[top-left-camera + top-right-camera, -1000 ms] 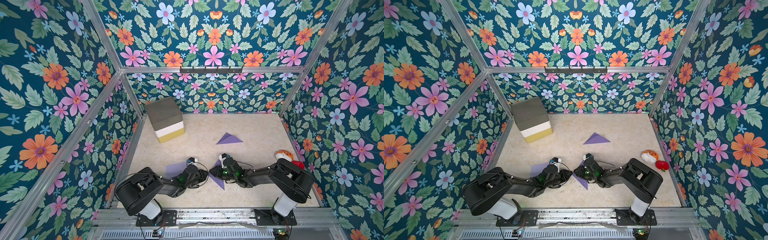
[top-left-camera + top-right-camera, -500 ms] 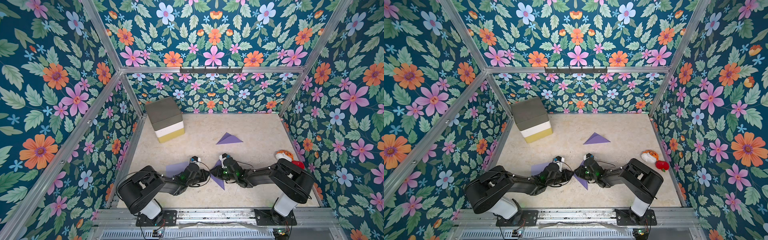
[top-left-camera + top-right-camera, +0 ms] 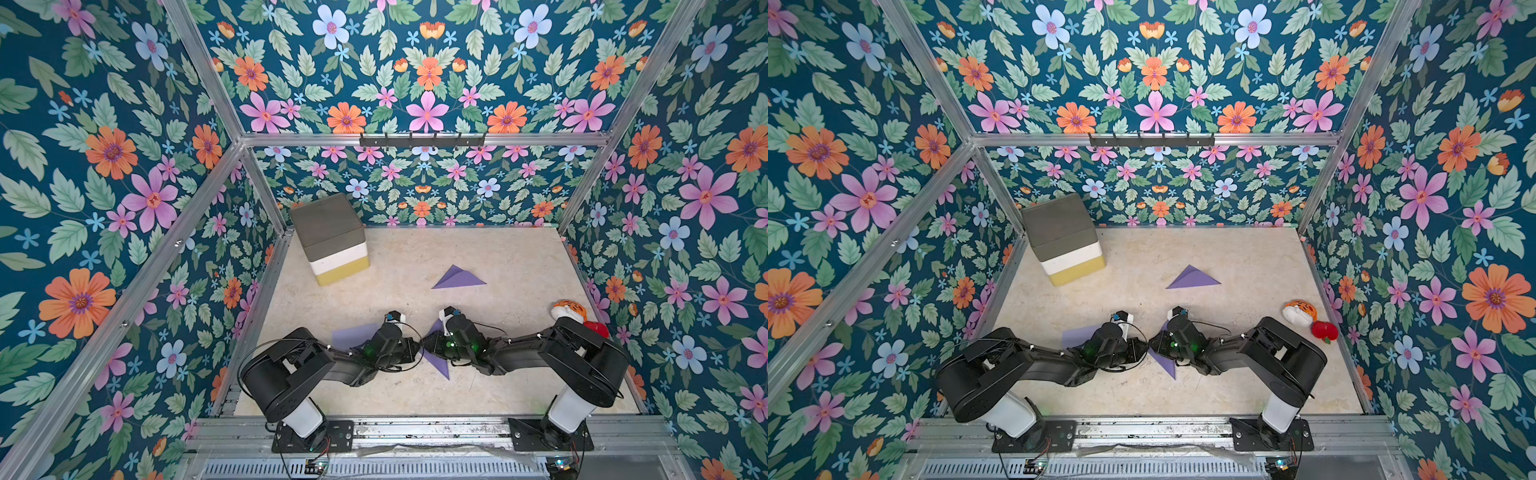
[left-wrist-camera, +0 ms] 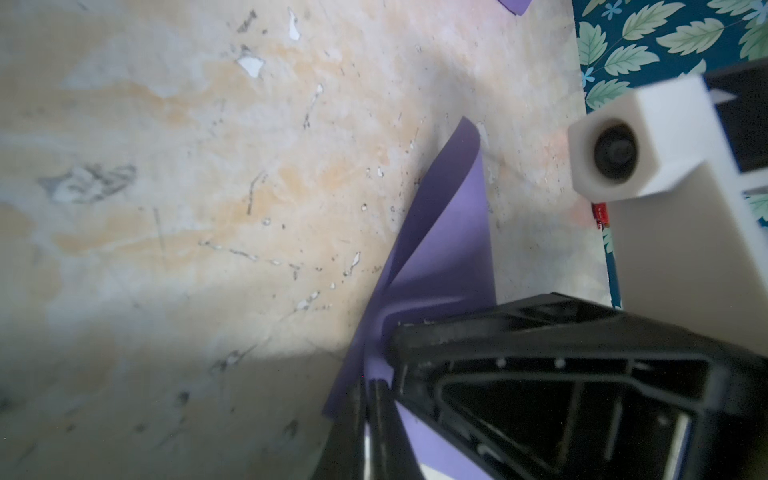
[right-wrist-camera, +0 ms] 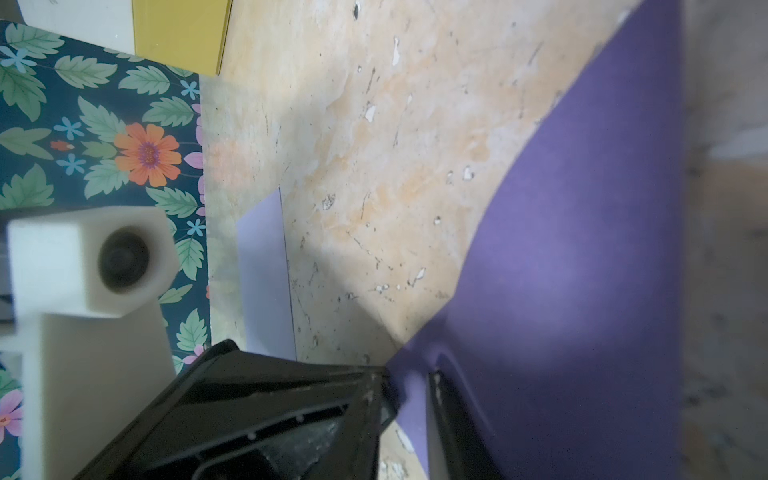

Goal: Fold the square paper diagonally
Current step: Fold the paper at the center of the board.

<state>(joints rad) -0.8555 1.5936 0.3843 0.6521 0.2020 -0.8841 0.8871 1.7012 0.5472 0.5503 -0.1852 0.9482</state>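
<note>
The square paper (image 3: 438, 363) is purple and lies at the front centre in both top views (image 3: 1165, 363), one part raised between my two arms. In the left wrist view the paper (image 4: 449, 232) stands up off the table in a curve. My left gripper (image 3: 417, 347) (image 4: 384, 374) is shut on its edge. My right gripper (image 3: 427, 345) meets it head-on from the other side. In the right wrist view the paper (image 5: 582, 249) bends upward, and the right gripper (image 5: 409, 376) is shut on a curled part of it.
A second, flat lilac sheet (image 3: 351, 336) lies partly under my left arm. A folded purple triangle (image 3: 457, 279) rests mid-table. A grey, white and yellow block stack (image 3: 332, 239) stands at the back left. Two small plush toys (image 3: 568, 311) sit by the right wall.
My left gripper has moved only slightly right, at the raised paper's edge. The right gripper has stayed where it was, holding the paper.
</note>
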